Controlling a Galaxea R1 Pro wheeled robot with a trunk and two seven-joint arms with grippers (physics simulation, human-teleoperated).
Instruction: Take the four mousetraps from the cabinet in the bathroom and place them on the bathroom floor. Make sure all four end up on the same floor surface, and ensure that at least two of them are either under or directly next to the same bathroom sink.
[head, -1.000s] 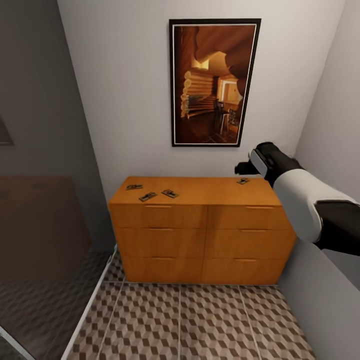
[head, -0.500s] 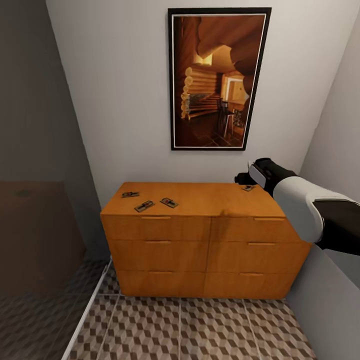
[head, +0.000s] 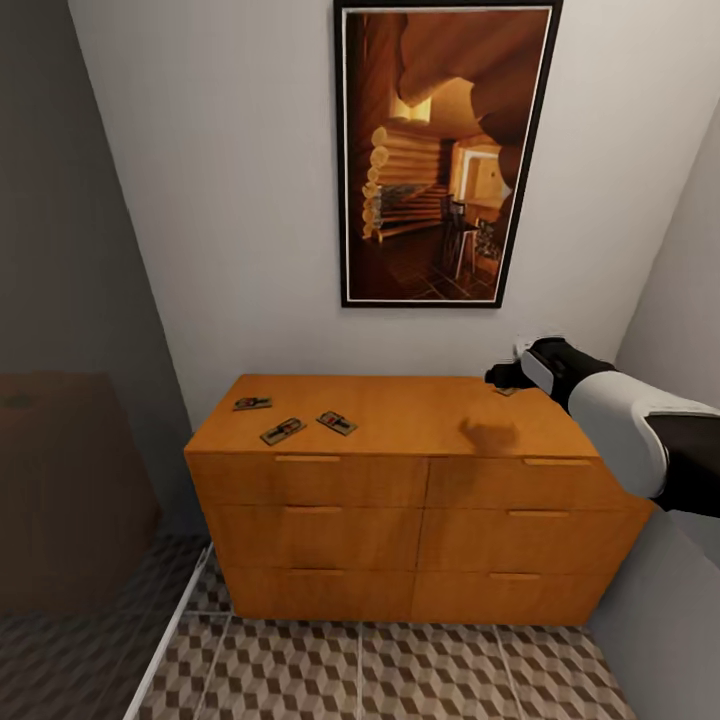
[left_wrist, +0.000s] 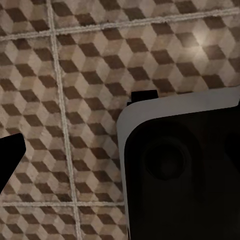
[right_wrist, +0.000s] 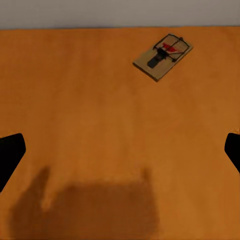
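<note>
The orange-brown cabinet (head: 400, 480) stands against the white wall, all drawers shut. Three mousetraps (head: 252, 403) (head: 283, 431) (head: 337, 422) lie on the left of its top. Another mousetrap (head: 506, 391) lies at the back right corner, partly hidden by my right gripper (head: 505, 376), which hovers just above the top. In the right wrist view that mousetrap (right_wrist: 163, 56) lies ahead of the right gripper (right_wrist: 120, 152), whose fingers are spread wide with nothing between them. My left gripper (left_wrist: 120, 155) hangs over the cube-patterned bathroom floor (left_wrist: 85, 70), one dark fingertip (left_wrist: 9, 156) showing.
A dark-framed picture (head: 445, 150) hangs above the cabinet. Dark glass shower panels (head: 70, 480) close off the left, and a grey wall (head: 670, 620) runs close along the cabinet's right end. Tiled floor (head: 400, 670) lies in front of the drawers.
The view has closed in on the cabinet. My right gripper has moved forward over the right part of the top, close to the mousetrap there, and casts a shadow on the wood.
</note>
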